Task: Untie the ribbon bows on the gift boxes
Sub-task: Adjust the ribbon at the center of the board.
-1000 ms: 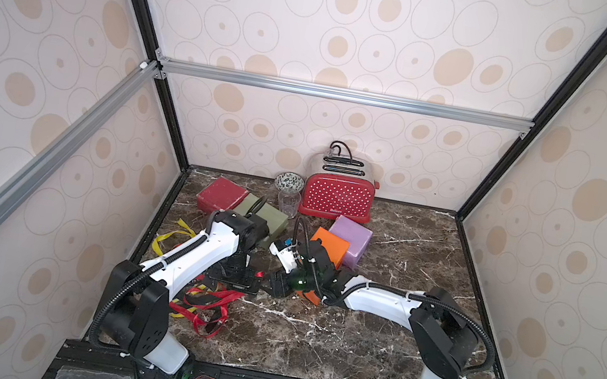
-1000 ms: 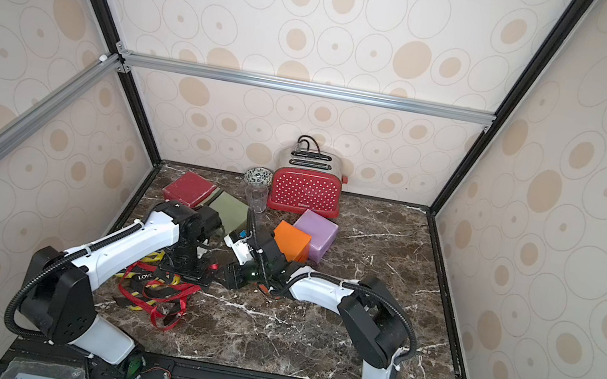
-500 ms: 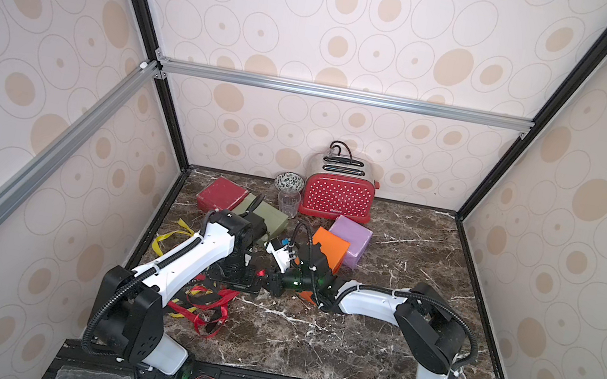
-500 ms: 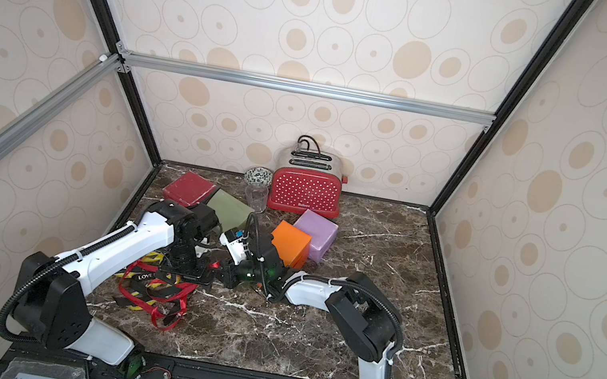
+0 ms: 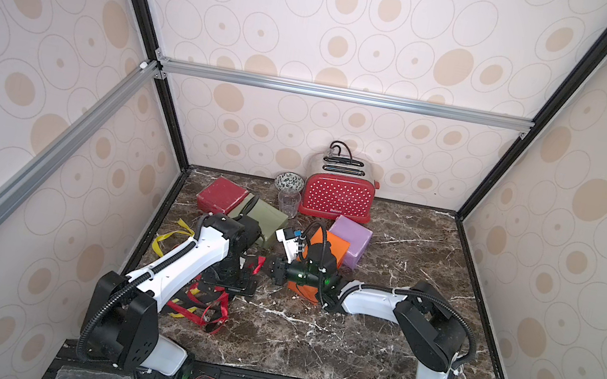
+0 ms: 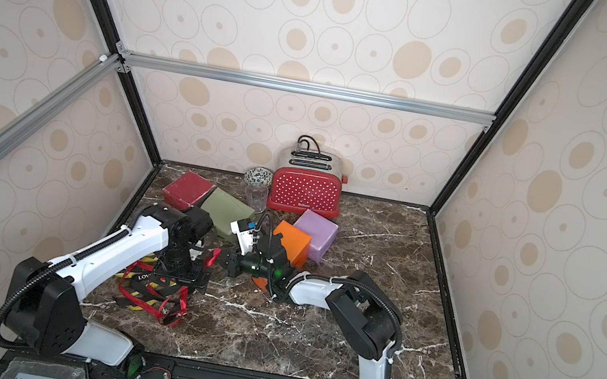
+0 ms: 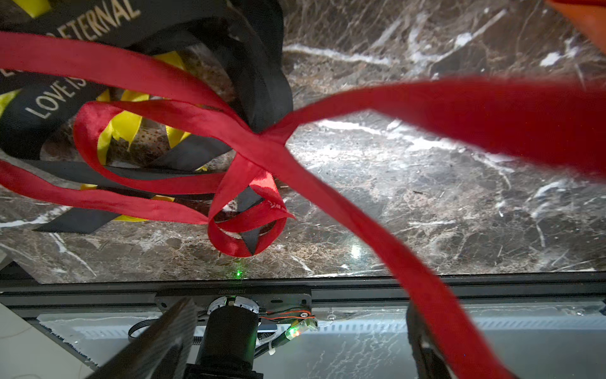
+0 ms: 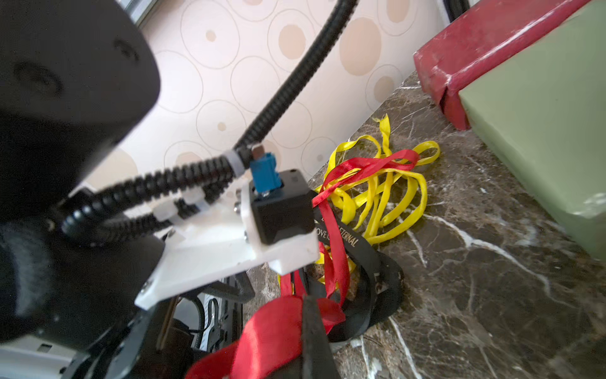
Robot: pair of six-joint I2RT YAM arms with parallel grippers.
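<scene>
The ribbons lie loose in a tangle on the marble at the front left: red ribbon, black lettered ribbon, yellow ribbon. My right gripper is shut on an end of the red ribbon, just left of the orange box. My left gripper hangs open over the tangle, and a red strand runs across one of its fingers. In both top views the grippers nearly meet: left gripper, right gripper. The dark red box, olive green box and lilac box show bare faces.
A red white-dotted toaster stands at the back wall with a small patterned bowl and a clear glass beside it. A yellow ribbon tail reaches toward the left wall. Bare marble spreads to the right.
My right gripper has risen a little and shut on the red ribbon's end. The left arm has shifted only slightly and stays open.
</scene>
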